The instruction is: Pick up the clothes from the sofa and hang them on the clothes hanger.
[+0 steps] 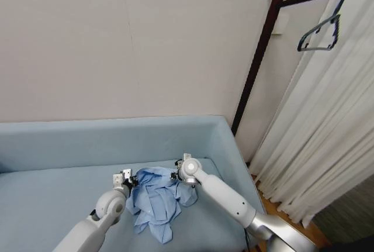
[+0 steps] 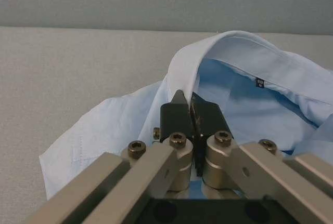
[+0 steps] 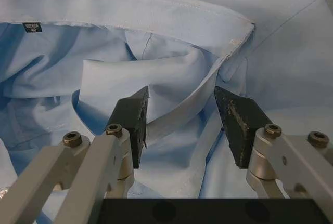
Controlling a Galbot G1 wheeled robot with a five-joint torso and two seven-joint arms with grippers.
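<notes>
A crumpled light blue shirt [image 1: 154,198] lies on the seat of the pale blue sofa [image 1: 52,189], near its right end. In the left wrist view my left gripper [image 2: 191,103] is shut on the edge of the shirt's collar [image 2: 183,63]; in the head view it sits at the shirt's left side [image 1: 129,178]. My right gripper [image 3: 179,107] stands open over the shirt [image 3: 156,21], its dark pads [image 3: 133,121] on either side of a raised collar fold. Seen from the head, it is at the shirt's upper right [image 1: 176,176]. A dark hanger [image 1: 320,33] hangs on the rack at the upper right.
The dark brown clothes rack [image 1: 257,59] stands just past the sofa's right arm [image 1: 234,152]. White curtains [image 1: 327,129] hang to its right. A plain wall [image 1: 117,41] runs behind the sofa back. Wood floor [image 1: 274,208] shows beside the sofa.
</notes>
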